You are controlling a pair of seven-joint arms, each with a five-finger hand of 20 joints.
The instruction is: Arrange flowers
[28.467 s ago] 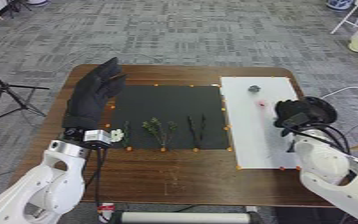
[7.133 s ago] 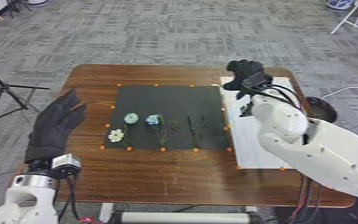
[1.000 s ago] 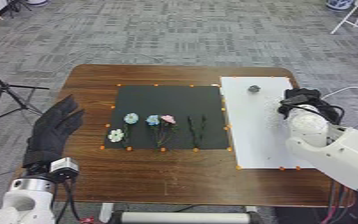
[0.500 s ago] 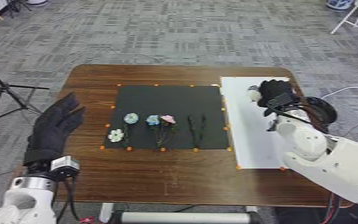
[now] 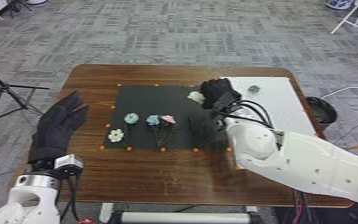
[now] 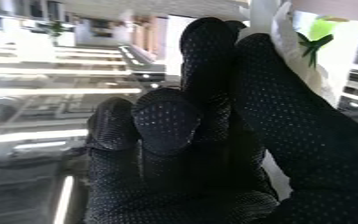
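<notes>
Over the far right corner of the black mat, I have my right hand with a white bloom pinched between thumb and fingers, its petals just beside the glove. A green leaf shows near the petals in the wrist view. Nearer me on the mat lie a pale blue flower, a small white flower, a bluer flower and, close beside that, a pink flower. The dark stems to their right have no bloom that I can see, so I judge they are next.

I'd line the bloom up with their upper ends before lowering, come down slowly, and ease the thumb off first so that the petals don't cling to the fabric. The wrist must stay high; brushing the pink flower would spoil its place. My left hand, fingers extended, rests clear at the left of the bench.
</notes>
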